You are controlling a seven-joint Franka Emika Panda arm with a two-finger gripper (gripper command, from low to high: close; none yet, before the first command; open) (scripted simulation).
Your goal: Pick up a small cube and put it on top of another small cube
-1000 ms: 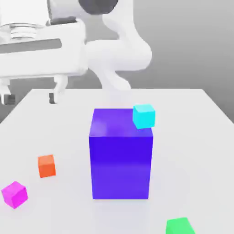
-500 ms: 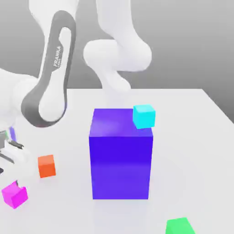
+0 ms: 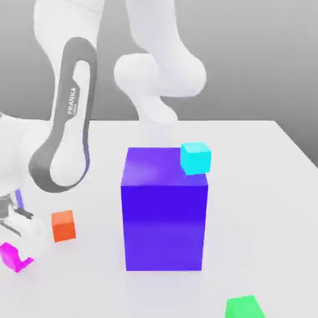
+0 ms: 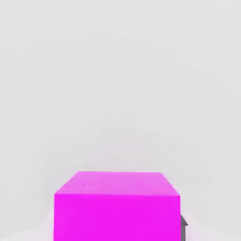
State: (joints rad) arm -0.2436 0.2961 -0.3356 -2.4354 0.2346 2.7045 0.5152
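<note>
Down at the exterior view's left edge, the gripper sits low over the desk with the small pink cube between its fingers. Its fingers are pressed together on the pink cube, which shows up big and close in the hand view. The arm bends far down because the pink cube lay flat on the desk, so the hand had to come from above to grab it. The cube looks like it is just lifted, a little off the desk.

Just beside it sits a small orange cube, apart from the pink one. That could be the cube to stack on, but I cannot say for sure. A big blue-purple block stands in the middle of the desk. A small light-blue cube sits by its top back corner; I cannot tell if it rests on the block or stands behind it. A green cube peeks in at the front edge.

The desk is white, smooth and flat, so cubes should stand steady on it. Behind it the room is plain grey, with nothing else around.
</note>
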